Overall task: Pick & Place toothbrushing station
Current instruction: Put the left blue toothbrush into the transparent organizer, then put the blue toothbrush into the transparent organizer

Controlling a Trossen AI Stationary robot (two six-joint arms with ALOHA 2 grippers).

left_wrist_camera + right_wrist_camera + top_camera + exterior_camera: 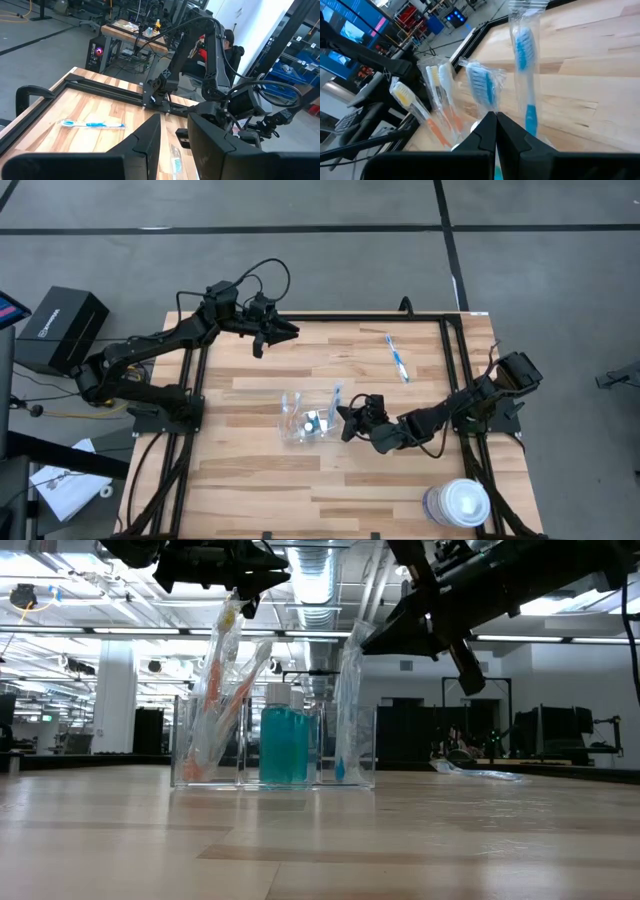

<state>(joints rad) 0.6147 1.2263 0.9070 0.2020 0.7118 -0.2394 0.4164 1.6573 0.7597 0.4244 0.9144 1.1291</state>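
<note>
High view, station: the clear organiser (305,423) is seen at the centre of the frame, holding wrapped toothbrushes and blue-green tubes.
High view, right gripper: the right gripper (347,418) is placed just beside the organiser's right edge, fingers pressed together on a wrapped blue toothbrush.
High view, left gripper: the left gripper (272,332) is held above the table in the upper-left part of the frame, well apart from the organiser; it is partly parted and nothing is seen between its fingers.
High view, loose brush: one blue toothbrush (397,358) is left lying at the upper right of the table.
Low view: orange brushes (215,700) are leaned in the left compartment, tubes (284,740) are stood in the middle, a blue brush (350,705) on the right.
Left wrist view: the loose brush (92,124) is shown at lower left.
Right wrist view: wrapped brushes (481,85) are seen just beyond the closed fingers.
Step judged: a brush seems being delivered.
Next move judged: opening and withdrawal of the right gripper, then a pick of the loose brush.
</note>
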